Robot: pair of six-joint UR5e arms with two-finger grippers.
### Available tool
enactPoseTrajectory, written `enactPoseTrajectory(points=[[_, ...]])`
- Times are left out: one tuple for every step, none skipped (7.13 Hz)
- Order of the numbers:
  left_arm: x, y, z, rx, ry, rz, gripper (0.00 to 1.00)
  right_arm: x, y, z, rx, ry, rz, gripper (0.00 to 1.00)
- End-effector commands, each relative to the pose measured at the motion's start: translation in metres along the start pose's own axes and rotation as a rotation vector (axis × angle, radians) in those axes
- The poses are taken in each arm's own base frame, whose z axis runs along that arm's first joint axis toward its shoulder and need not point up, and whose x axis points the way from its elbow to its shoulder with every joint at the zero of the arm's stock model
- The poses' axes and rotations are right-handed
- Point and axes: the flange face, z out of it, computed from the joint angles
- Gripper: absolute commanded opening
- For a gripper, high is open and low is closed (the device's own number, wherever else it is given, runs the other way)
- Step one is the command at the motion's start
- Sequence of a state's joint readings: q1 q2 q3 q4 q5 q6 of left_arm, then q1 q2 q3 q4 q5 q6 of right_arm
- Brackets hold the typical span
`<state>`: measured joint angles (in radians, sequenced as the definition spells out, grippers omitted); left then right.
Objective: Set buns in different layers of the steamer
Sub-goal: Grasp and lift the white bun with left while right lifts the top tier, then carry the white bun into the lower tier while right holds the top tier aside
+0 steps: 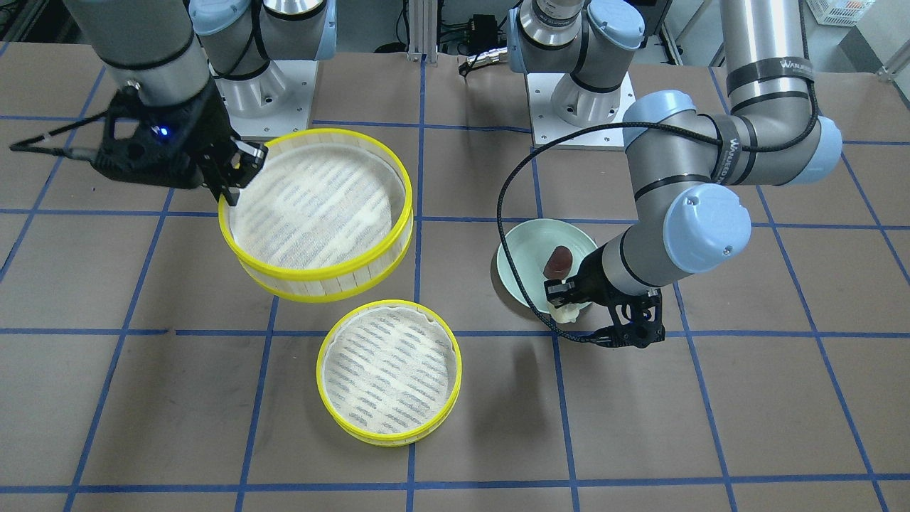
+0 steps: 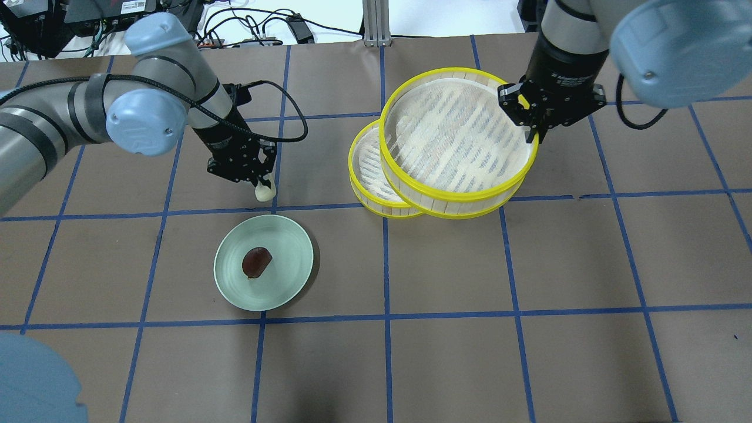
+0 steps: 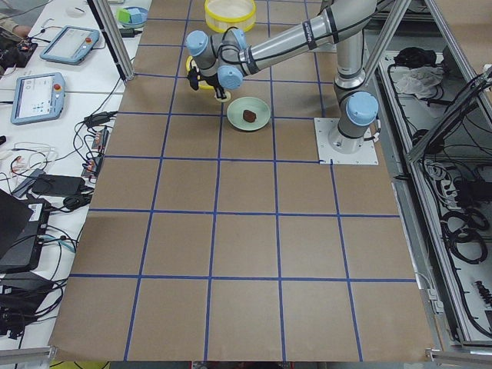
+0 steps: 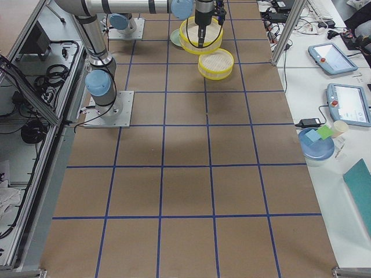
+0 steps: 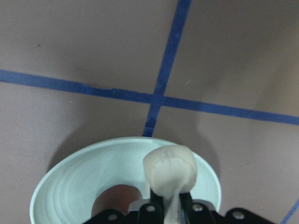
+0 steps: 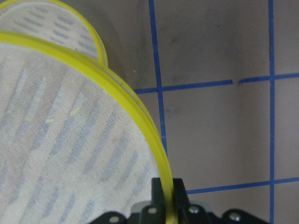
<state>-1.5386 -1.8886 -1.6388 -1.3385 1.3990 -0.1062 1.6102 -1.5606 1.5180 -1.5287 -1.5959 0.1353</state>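
My left gripper point(image 2: 258, 179) is shut on the cream-white bun point(image 2: 264, 191) and holds it in the air just beyond the pale green plate point(image 2: 288, 276). The left wrist view shows the bun point(image 5: 169, 170) pinched between the fingers above the plate's rim point(image 5: 60, 186). The dark reddish-brown bun point(image 2: 257, 262) lies on the plate. My right gripper point(image 2: 531, 132) is shut on the yellow rim of one steamer tray point(image 2: 458, 198) and holds it lifted and tilted. A second steamer tray point(image 2: 355, 176) sits on the table, partly under the lifted one. Both trays hold no bun.
The table is brown, with a grid of blue tape lines point(image 2: 385, 264). The two arm bases point(image 1: 249, 85) point(image 1: 583, 99) stand at the robot's edge of the table. A black cable point(image 1: 508, 235) loops from the left arm over the plate.
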Motion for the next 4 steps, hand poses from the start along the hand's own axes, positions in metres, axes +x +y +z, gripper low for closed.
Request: enactPoseTrajectory(points=[[0.057,0.006,-0.038,0.192,0.031,0.109,0.00,0.014,0.040,-0.071,0.003,-0.010,-0.002,0.00],[0.081,0.004,-0.036,0.249,0.115,0.149,0.00,0.015,0.042,-0.070,-0.012,-0.001,-0.001,0.00],[0.090,-0.001,-0.033,0.279,0.207,0.160,0.00,0.018,0.038,-0.059,-0.051,0.021,-0.027,0.00],[0.096,-0.006,-0.024,0.271,0.264,0.170,0.00,0.029,0.033,-0.057,-0.058,0.020,-0.009,0.00]])
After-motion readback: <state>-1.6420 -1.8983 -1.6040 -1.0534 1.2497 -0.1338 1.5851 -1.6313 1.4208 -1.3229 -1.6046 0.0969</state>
